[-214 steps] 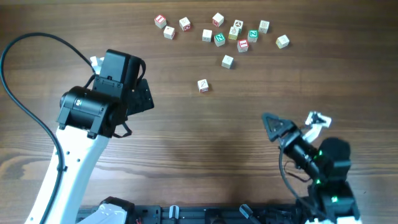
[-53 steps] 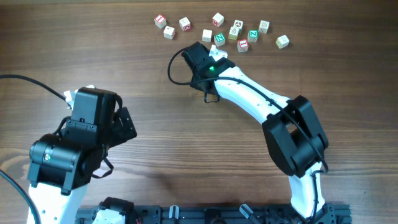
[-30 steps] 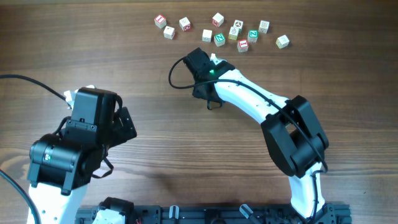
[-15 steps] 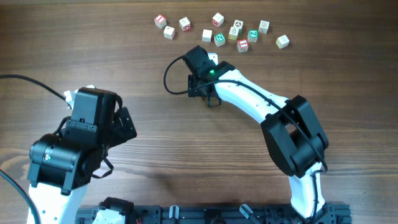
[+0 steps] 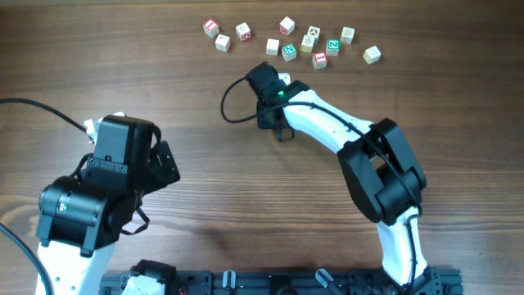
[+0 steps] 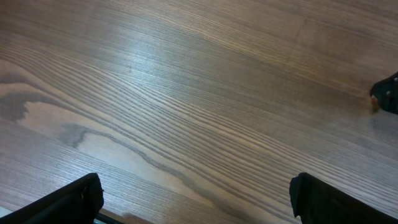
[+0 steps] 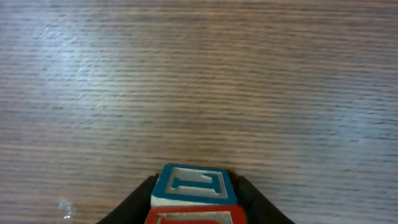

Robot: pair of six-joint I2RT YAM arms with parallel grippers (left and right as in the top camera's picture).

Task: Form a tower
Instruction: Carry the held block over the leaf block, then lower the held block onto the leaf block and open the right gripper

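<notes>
My right gripper (image 7: 194, 186) is shut on a small wooden letter cube (image 7: 193, 185). The cube shows a blue-framed face above a red-framed one, and a black finger presses each side. From overhead, the right arm reaches far across the table and its wrist (image 5: 270, 88) covers the cube. No tower is in view. My left gripper (image 6: 202, 205) is open over bare wood, with its fingertips (image 6: 68, 200) wide apart; overhead it sits at the left (image 5: 166, 161).
Several loose letter cubes (image 5: 289, 52) lie in a row along the far edge, among them a green-faced one (image 5: 333, 47) and a red-faced one (image 5: 211, 27). A black cable (image 5: 227, 108) loops left of the right wrist.
The right wrist has moved far across from the right side and down to the middle and its cable loop has swung. The left arm has moved a little.
</notes>
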